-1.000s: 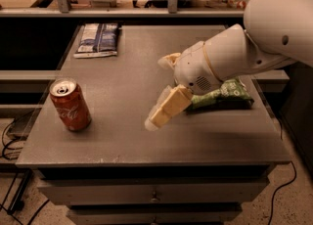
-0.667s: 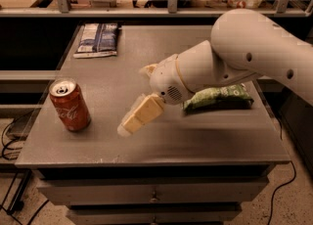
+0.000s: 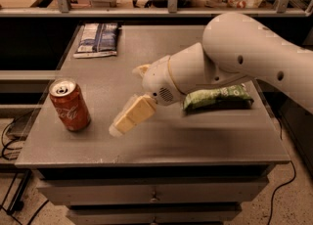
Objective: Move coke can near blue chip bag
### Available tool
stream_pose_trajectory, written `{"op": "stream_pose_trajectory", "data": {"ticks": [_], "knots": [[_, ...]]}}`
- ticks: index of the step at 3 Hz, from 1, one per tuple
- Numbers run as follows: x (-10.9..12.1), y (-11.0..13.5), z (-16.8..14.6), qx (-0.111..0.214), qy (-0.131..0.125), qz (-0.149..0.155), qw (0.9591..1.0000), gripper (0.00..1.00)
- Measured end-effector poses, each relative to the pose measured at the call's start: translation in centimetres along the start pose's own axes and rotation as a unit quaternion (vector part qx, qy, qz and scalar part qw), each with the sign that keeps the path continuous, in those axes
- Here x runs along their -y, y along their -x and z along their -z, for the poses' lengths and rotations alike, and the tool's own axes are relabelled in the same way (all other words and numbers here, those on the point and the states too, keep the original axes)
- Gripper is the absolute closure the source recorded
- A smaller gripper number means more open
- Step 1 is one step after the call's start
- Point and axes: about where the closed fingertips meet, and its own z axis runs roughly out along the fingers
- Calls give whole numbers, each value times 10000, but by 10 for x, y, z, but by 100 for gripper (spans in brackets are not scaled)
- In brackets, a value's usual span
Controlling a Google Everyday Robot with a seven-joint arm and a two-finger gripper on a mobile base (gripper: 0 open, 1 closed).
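Observation:
The coke can (image 3: 69, 105) is red with a silver top and stands upright near the table's front left. The blue chip bag (image 3: 98, 39) lies flat at the back left corner of the table. My gripper (image 3: 125, 101) hangs low over the table, just right of the can and a short gap from it. Its fingers are spread and hold nothing. One cream finger (image 3: 131, 116) points down-left towards the can, and the other shows as a small tip behind the wrist. The white arm reaches in from the right.
A green and white bag (image 3: 218, 98) lies at the right of the grey table (image 3: 161, 143), partly behind my arm. A rail and shelf with packages run along the back edge. Drawers sit under the table front. Cables lie on the floor to the left.
My arm and gripper have moved left across the table, from near the green bag to close beside the coke can. The can and both bags have not moved.

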Motion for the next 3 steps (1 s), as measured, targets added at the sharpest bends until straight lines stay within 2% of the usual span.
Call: {"op": "stream_pose_trajectory", "data": {"ticks": [1, 3], "knots": [[-3, 14, -22, 346, 117, 37, 9993, 0], [-12, 42, -69, 836, 592, 244, 9944, 0]]}}
